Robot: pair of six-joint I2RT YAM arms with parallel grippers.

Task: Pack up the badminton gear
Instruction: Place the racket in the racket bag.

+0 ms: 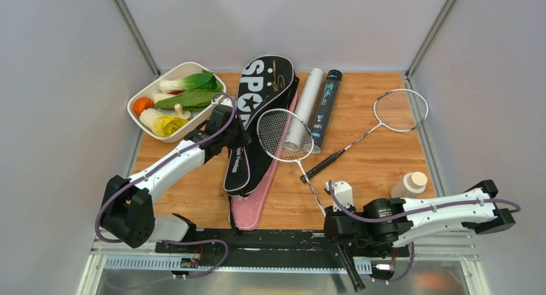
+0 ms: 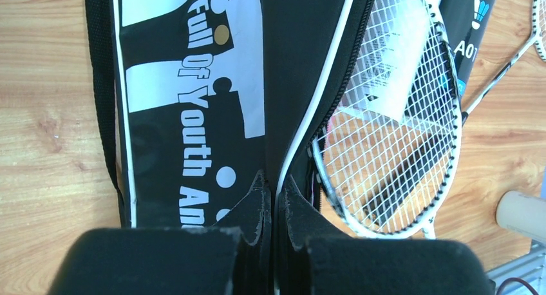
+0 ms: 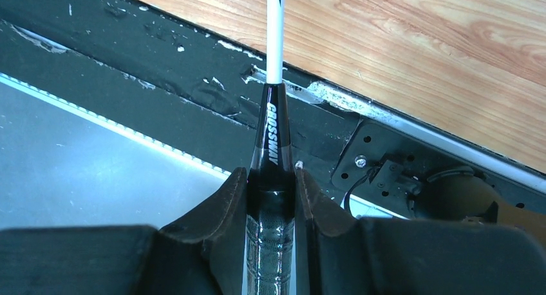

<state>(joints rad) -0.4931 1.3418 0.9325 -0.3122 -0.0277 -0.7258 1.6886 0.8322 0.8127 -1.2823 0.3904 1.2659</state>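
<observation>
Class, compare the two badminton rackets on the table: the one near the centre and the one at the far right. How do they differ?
The centre racket is gripped by its black handle in the right end effector. The right racket lies free. The centre racket's head overlaps the white tube, while the right racket's head lies on the bare table. Both have pale frames, white strings and dark handles.

This is a robotics lab test cell; a small wooden table (image 1: pixel 373 179) is boxed in on the left, right and far sides by plain grey wall panels (image 1: pixel 58 114) joined by aluminium struts (image 1: pixel 132 28); a cabled left arm (image 1: pixel 170 166) and right arm (image 1: pixel 438 211) are bolted to a black rail (image 1: pixel 270 240) at the near edge; a dish of vegetables (image 1: pixel 182 66) beside a black racket cover (image 1: pixel 257 102) looks like staged props.
</observation>
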